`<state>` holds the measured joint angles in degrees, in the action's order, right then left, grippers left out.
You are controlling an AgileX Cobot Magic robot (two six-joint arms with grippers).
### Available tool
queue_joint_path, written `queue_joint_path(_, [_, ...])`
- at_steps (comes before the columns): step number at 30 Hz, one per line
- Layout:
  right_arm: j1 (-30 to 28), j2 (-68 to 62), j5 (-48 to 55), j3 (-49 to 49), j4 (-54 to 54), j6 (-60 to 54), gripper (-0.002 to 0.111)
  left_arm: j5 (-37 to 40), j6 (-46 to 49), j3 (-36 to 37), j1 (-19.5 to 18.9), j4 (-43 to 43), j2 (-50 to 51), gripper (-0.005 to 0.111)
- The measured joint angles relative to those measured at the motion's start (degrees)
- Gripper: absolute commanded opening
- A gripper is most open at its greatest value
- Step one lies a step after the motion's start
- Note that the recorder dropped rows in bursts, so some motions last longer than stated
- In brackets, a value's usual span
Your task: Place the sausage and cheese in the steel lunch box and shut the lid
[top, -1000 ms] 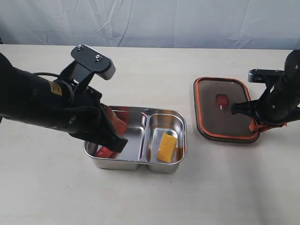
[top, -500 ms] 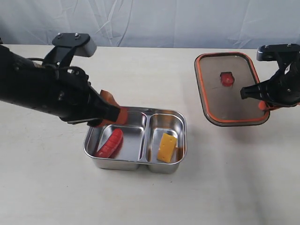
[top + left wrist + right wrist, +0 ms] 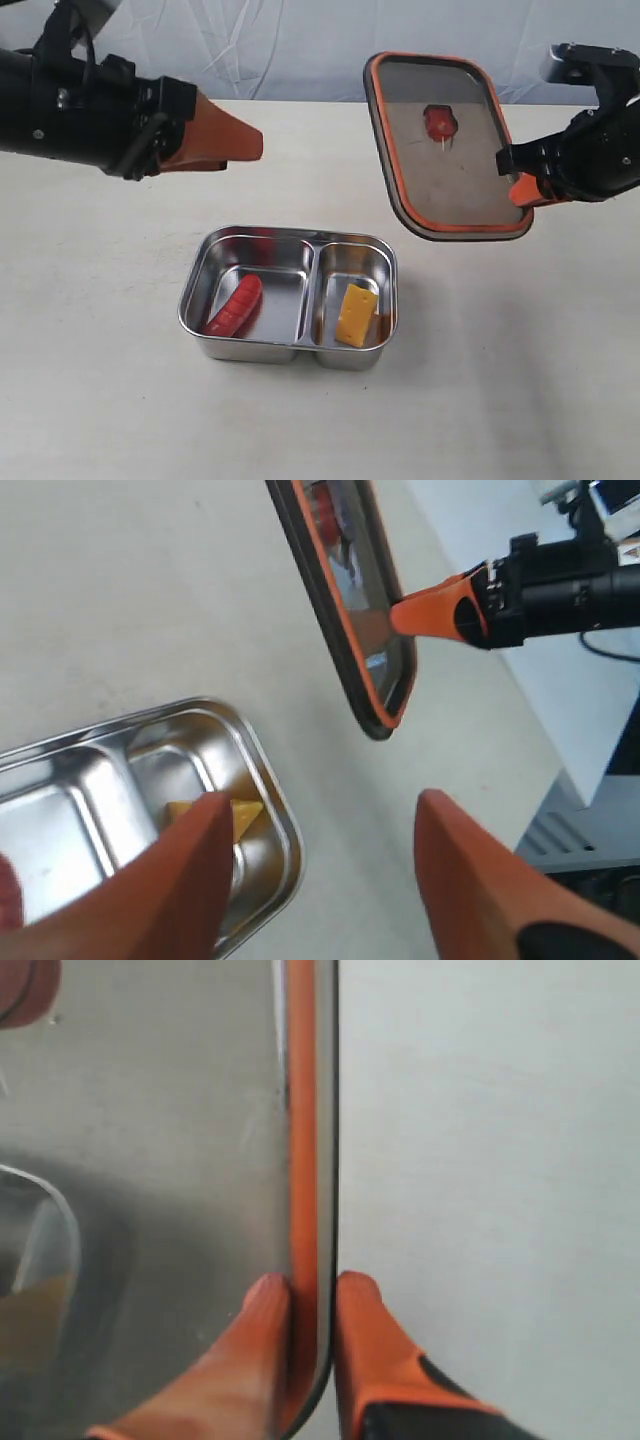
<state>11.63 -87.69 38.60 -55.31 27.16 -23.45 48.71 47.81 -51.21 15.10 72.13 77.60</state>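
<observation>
Steel lunch box [image 3: 290,233] already has the sausage [image 3: 235,305] in one compartment & the cheese [image 3: 356,313] in the other, so loading looks done to us. L gripper [image 3: 322,800] hangs half open, empty. R gripper [image 3: 312,1285] pinches the lid [image 3: 450,170] by its edge, tilted in the air, off to the box's side. We reckon what's left is seating the lid.

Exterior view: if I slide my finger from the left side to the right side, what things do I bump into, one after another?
sausage → cheese → lid → right gripper, pinching the lid's right edge.
</observation>
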Motion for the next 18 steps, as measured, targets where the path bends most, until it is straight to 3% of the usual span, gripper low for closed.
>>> queue_joint_path(7, [0.0,2.3,4.2,0.0,11.4,-8.8,-0.001,6.9,7.0,-0.1,-2.2,10.4,2.2,0.053])
queue_joint_path(18, [1.4,4.7,8.2,0.0,15.9,-11.9,-0.001,7.0,9.9,-0.1,-2.4,14.6,2.3,0.053])
